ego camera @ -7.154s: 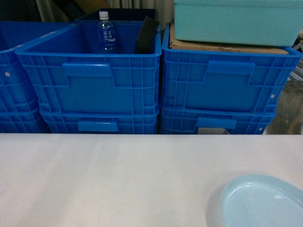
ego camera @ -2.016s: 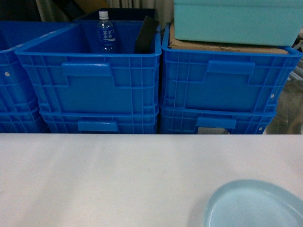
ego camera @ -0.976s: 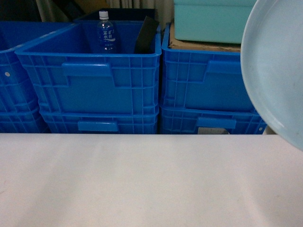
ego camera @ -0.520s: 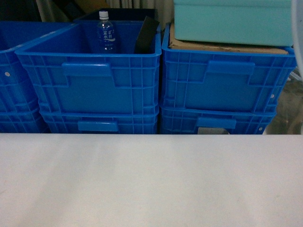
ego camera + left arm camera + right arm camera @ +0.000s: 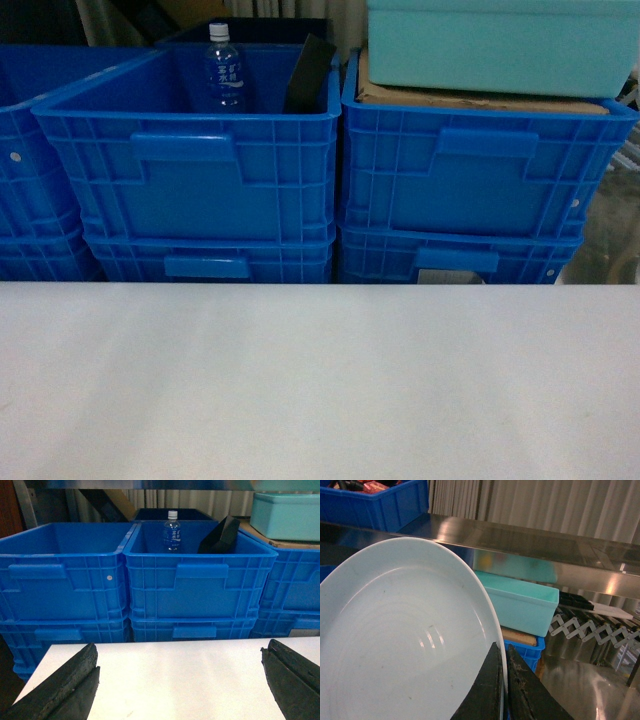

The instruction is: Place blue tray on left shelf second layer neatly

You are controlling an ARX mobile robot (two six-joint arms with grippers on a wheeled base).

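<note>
At the wrist, right pincer (image 5: 503, 680) clamps the blue tray (image 5: 395, 645) rim.

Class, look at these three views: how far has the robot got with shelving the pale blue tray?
Done: the blue tray is off the white table, pinched at its rim by the right claw. In hand: it is held up near a steel shelf rail. Left: setting it on the shelf. The left claw is open.

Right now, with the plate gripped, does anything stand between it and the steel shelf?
The right gripper pinches the blue tray by its rim. Behind it the teal tub sits on a blue crate, under the steel shelf rail. These fill that stretch; whether open room lies further left cannot be told.
</note>
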